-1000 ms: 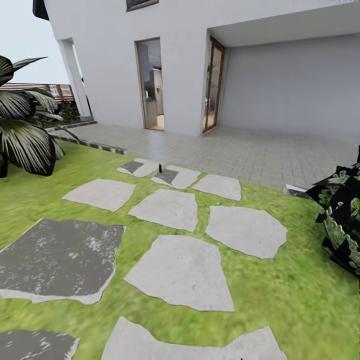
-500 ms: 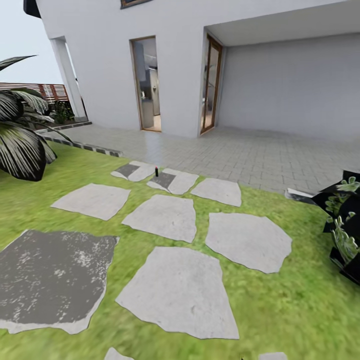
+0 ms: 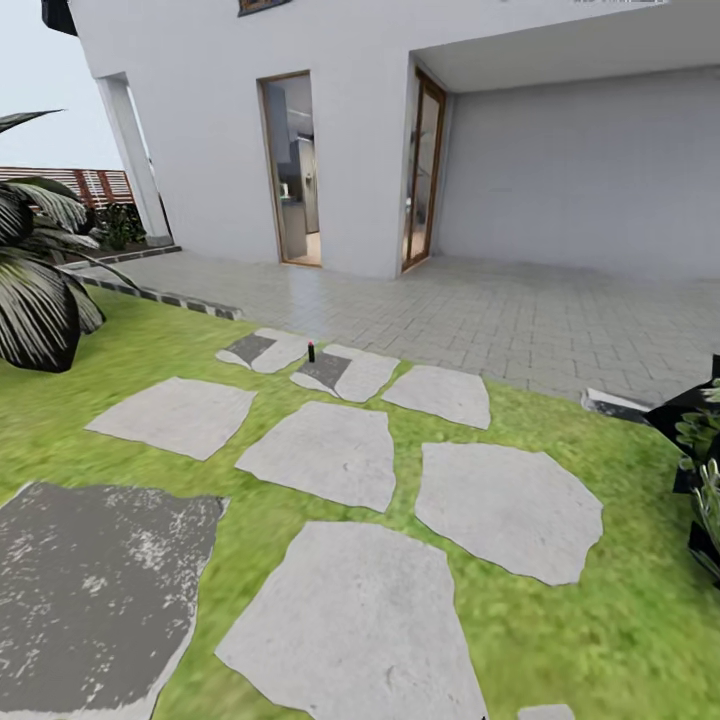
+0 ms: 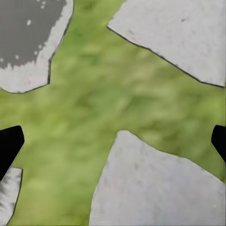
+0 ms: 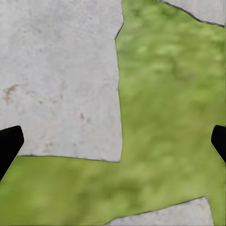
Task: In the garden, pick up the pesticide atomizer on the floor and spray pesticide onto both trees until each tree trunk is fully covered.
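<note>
— Where is the pesticide atomizer (image 3: 311,351)?

— Far off at 12 o'clock. It is a tiny dark bottle with a red top, standing on a grey slab (image 3: 338,371) near the white house (image 3: 350,130).

— How many doors?

— Two.

— And the grippers?

— The left gripper (image 4: 113,141) and the right gripper (image 5: 113,141) each have two black fingertips spread wide apart over grass, holding nothing.

Green lawn (image 3: 620,620) with irregular grey paving slabs (image 3: 360,620), tiled patio (image 3: 500,310) beyond, white house wall (image 3: 200,130) with open doorway (image 3: 297,170), slatted fence (image 3: 90,182) far left.
</note>
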Robot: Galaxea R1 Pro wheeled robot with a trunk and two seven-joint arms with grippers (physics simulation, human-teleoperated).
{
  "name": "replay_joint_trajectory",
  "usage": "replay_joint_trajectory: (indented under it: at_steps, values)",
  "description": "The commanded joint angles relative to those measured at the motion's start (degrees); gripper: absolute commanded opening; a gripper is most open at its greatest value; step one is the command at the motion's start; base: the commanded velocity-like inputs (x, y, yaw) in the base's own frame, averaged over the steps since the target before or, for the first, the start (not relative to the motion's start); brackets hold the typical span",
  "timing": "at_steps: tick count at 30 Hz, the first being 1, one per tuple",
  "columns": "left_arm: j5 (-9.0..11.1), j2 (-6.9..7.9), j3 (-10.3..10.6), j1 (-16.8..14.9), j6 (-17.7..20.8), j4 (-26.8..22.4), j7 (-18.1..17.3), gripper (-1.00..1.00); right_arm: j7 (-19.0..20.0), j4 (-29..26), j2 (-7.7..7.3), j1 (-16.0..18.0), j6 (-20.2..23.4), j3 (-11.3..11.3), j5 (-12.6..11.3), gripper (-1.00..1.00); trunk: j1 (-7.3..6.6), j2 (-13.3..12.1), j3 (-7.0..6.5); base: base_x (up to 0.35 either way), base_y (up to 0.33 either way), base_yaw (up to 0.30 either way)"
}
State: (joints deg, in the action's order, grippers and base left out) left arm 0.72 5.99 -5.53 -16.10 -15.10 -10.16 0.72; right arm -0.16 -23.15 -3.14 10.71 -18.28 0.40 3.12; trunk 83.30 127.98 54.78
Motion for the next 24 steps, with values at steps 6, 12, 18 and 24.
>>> replay_joint_trajectory:
  at_steps: [6, 12, 18, 24]
  values:
    - [0.07, -0.03, -0.18, -0.03, -0.19, 0.0, -0.01, 1.0, -0.02, 0.04, 0.0, 0.01, -0.18, -0.03, 0.31, 1.0, 0.02, 0.02, 0.05, 0.339, 0.0, 0.0]
    - [0.07, -0.02, -0.18, -0.03, -0.19, -0.03, -0.01, 1.0, -0.02, 0.01, 0.05, 0.01, -0.18, -0.03, 0.31, 1.0, 0.02, 0.02, 0.05, 0.339, 0.0, 0.0]
    - [0.07, -0.01, -0.18, -0.03, -0.19, -0.03, -0.01, 1.0, -0.02, -0.04, 0.07, 0.01, -0.18, -0.02, 0.31, 1.0, 0.02, 0.02, 0.05, 0.339, 0.0, 0.0]
    - [0.07, -0.01, -0.18, -0.04, -0.19, -0.03, -0.01, 1.0, -0.02, -0.05, 0.07, 0.02, -0.18, 0.02, 0.31, 1.0, 0.02, 0.02, 0.05, 0.339, 0.0, 0.0]
